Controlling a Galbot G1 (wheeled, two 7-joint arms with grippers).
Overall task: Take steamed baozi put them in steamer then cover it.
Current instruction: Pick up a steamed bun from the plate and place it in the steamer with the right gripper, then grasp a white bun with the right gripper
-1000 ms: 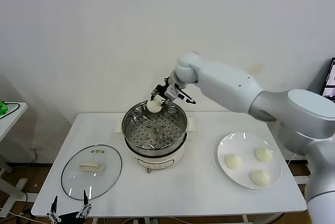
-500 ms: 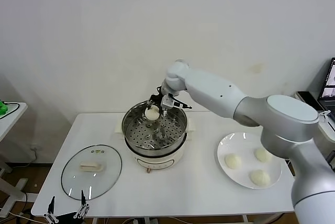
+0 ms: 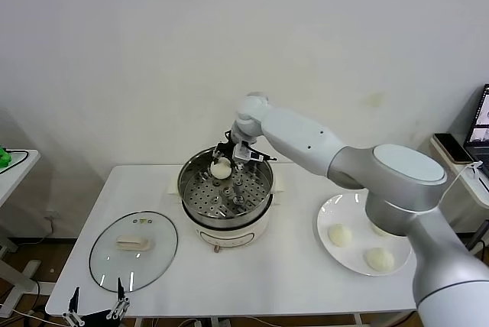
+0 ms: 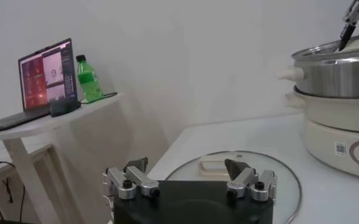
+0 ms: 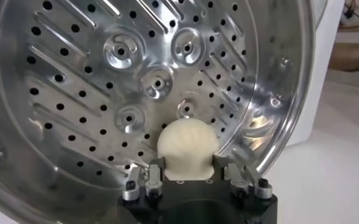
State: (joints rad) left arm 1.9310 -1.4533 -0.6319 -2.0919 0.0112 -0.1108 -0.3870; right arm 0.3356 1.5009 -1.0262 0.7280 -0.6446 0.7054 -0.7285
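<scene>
1. Baozi work is split across a white desk (image 3: 290, 281), described here from the robot's near edge toward the far wall.
2. Nearest, at the near-left corner of the desk, the left end effector (image 3: 97, 313) sits parked and idle, its fingers spread apart and holding nothing.
3. Just beyond it a round glass lid (image 3: 134, 250) with a cream handle lies flat on the desk, to the left of the cooker.
4. On the near right, a white plate (image 3: 330, 247) carries three steamed baozi (image 3: 341, 235), round and cream-white, well apart from the cooker.
5. In the middle of the desk stands the steamer (image 3: 225, 189), a shiny steel pot with a perforated floor on a white electric base. Its floor holds no bun.
6. Farthest, the right arm reaches across from the right so that the right end effector (image 3: 227, 163) hangs over the far side of the steamer.
7. That right end effector is clenched on the fourth bun (image 5: 187, 149), gripped between its two fingers (image 5: 156, 169).
8. The wrist camera shows the held bun directly above the perforated floor, close to the pot's wall, with the floor straight ahead along the fingers.
9. The bun is round, so no long axis matters; the coming move probably depends only on lowering it onto the floor, clear of the wall, before letting go.
10. The right arm is the nearer one to both steamer and plate.
</scene>
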